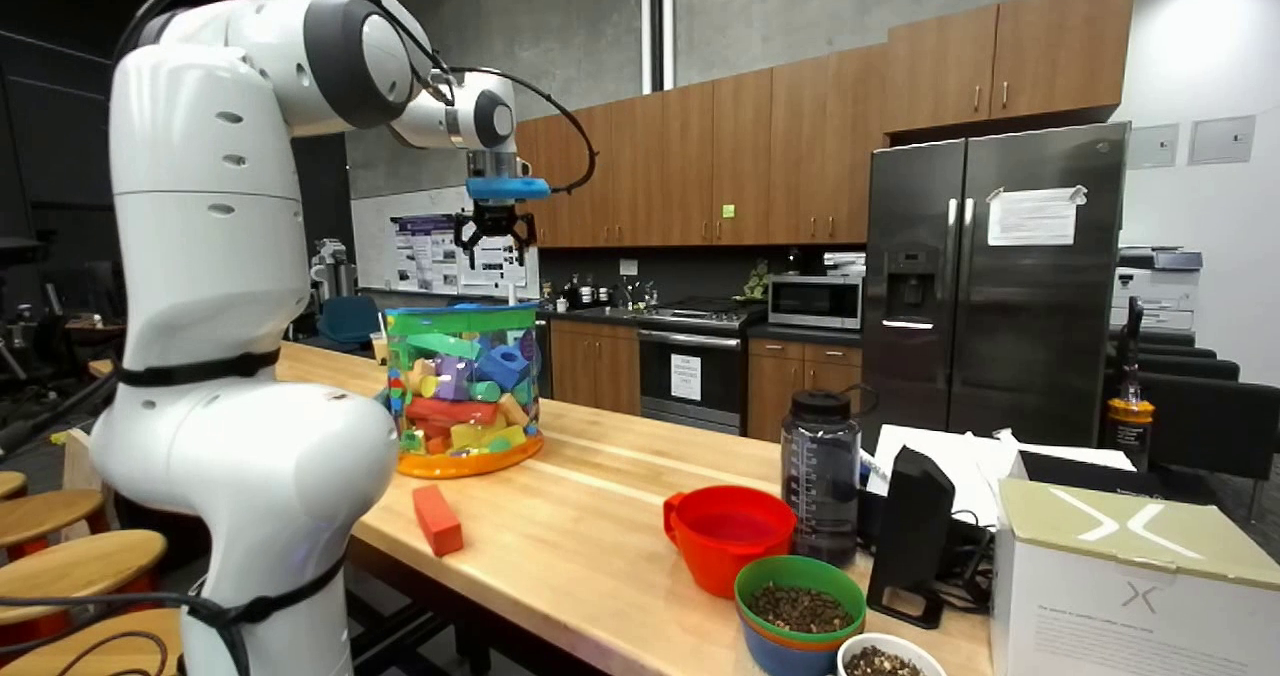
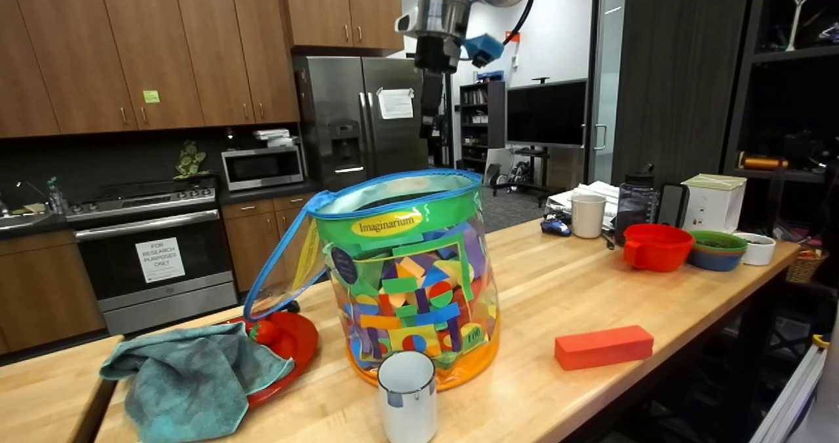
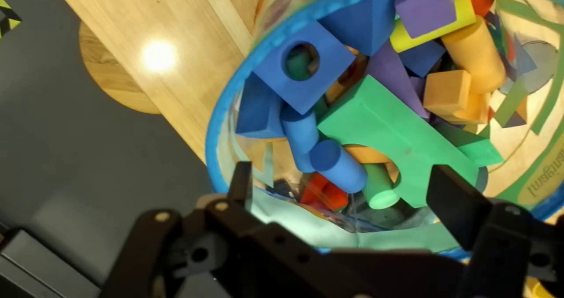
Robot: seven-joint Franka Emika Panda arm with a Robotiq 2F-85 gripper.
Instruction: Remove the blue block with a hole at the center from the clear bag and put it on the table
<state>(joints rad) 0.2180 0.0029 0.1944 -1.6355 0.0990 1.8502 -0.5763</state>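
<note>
The blue block with a hole (image 3: 304,93) lies on top of the pile inside the clear bag, near its rim, in the wrist view. It also shows through the bag wall in an exterior view (image 1: 494,372). The clear bag (image 2: 387,236) stands upright on the table (image 2: 518,338), with its blue-edged mouth (image 3: 215,126) open and its lid flap hanging at the side. My gripper (image 1: 496,254) is above the bag, apart from it, also in an exterior view (image 2: 429,118). Its fingers (image 3: 341,170) are wide apart with nothing held between them.
A red-orange block (image 2: 603,348) lies beside the bag. A white cup (image 2: 408,404), teal cloth (image 2: 196,377) and red plate (image 2: 305,338) are close to it. A red bowl (image 1: 725,546), dark bottle (image 1: 820,476), green bowl (image 1: 752,581) and white box (image 1: 1130,576) stand farther along the table.
</note>
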